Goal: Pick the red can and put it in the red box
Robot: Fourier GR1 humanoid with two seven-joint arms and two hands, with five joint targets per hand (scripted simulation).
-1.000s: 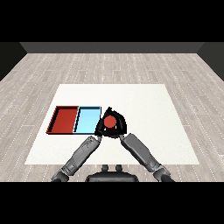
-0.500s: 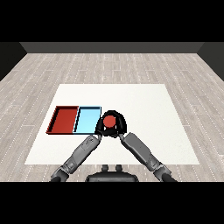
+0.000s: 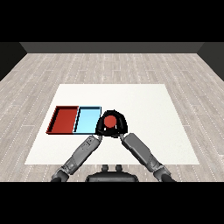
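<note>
I count one red can (image 3: 110, 120) in front of me, and no second can anywhere. There are two trays on the single white worktop (image 3: 144, 105): one red tray (image 3: 64, 120) and one light blue tray (image 3: 87, 120), side by side. Two hands of mine are in view, my left hand (image 3: 101, 127) and my right hand (image 3: 122, 127), each on one of my two grey forearms.

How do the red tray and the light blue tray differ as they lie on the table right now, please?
The red tray is dark red and lies at the left; the light blue tray is pale and lies beside the left hand at the red can. Both are shallow, rectangular and hold nothing.
</note>
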